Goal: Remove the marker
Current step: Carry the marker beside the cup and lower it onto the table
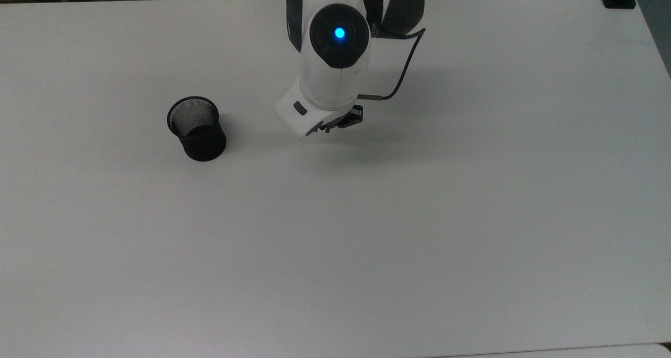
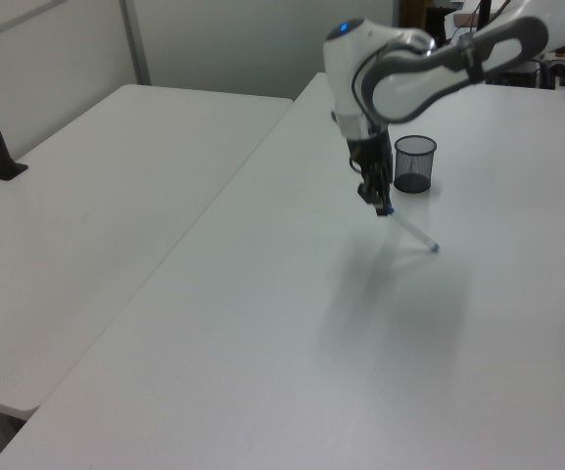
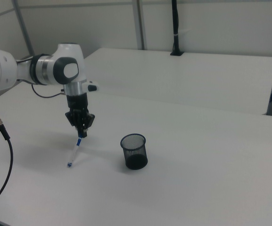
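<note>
Above the white table (image 3: 197,188) I see my gripper (image 3: 81,133) clenched on the marker's (image 3: 74,151) upper end. It hangs tilted, its lower tip at the tabletop, left of the mesh cup (image 3: 134,151) in the right view.

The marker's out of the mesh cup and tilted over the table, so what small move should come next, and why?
Probably lower a little and open the pincer. It holds the marker by its upper end, tilted, with the lower tip at or just above the white table, well apart from the black mesh cup.
</note>
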